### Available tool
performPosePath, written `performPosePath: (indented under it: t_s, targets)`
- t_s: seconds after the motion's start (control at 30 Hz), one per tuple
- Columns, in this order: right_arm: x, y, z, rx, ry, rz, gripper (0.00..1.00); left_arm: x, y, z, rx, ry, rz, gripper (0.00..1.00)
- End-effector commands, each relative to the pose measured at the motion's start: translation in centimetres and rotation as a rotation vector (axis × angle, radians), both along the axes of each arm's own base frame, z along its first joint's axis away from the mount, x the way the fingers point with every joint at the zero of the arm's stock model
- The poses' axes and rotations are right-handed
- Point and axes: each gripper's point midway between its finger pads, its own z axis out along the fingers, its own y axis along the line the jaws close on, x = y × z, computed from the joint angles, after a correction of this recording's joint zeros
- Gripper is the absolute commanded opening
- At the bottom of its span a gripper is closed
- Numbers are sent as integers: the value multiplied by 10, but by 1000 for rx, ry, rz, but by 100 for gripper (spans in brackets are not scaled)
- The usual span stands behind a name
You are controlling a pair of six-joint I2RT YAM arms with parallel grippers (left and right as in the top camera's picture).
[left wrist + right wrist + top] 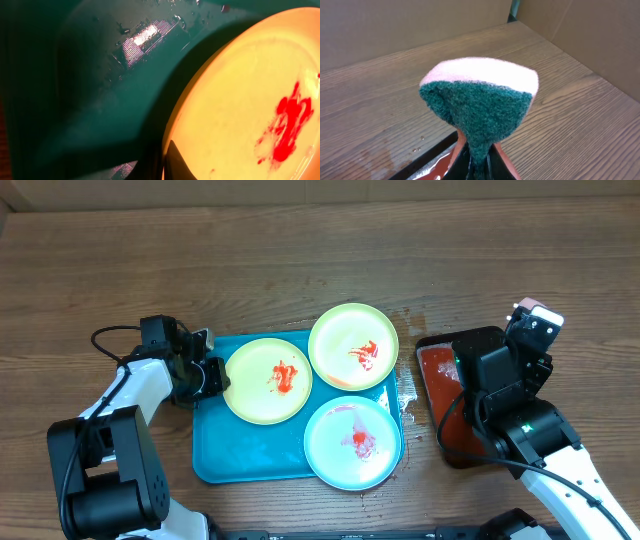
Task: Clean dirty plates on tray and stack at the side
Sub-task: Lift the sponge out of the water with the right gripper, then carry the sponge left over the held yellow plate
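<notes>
Clamping green-and-pink sponge [479,95], right gripper [476,162].

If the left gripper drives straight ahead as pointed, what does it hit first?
The yellow-green round plastic plate with the red smear, on the turquoise plastic tray. The left gripper sits right at its rim; contact unclear.

The brown wood-grain tabletop [300,240] carried a turquoise tray [240,455] near its middle and, near its right side, a smaller black tray [470,338] holding a red pad [437,370]. Water droplets [408,395] wetted the wood between them.
</notes>
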Motion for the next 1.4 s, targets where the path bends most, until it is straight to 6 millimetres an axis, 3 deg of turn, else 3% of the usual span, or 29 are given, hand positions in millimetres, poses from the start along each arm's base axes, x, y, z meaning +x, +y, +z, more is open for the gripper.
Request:
performPosePath:
  t_s: [0.0,0.13,0.3,0.47,0.67,0.8,0.97,1.1,1.23,1.37]
  targets:
    - [3,3,16,24,-46,7,4,-19,11,-24,83,88,18,5]
    - [3,28,-8,212,10,89,4,-18,11,-24,83,87,18,5]
    - [-22,46,-46,452,132,43,4,-19,11,-24,83,89,18,4]
    - [-32,50,-56,467,206,58,4,-19,11,-24,83,88,18,4]
    - [-38,82,-66,583,302,194,4,-20,11,-24,83,92,18,5]
    - [-37,79,-65,578,294,179,4,-20,11,-24,83,92,17,5]
    - [-48,46,-74,500,286,-17,4,-20,11,-24,84,92,18,4]
    - [-57,35,-90,472,348,-114,4,-20,11,-24,84,93,18,4]
    - [-59,47,-117,496,491,-96,4,-20,11,-24,84,96,18,4]
    - [-63,75,-145,588,645,-30,4,-22,11,-24,84,100,17,4]
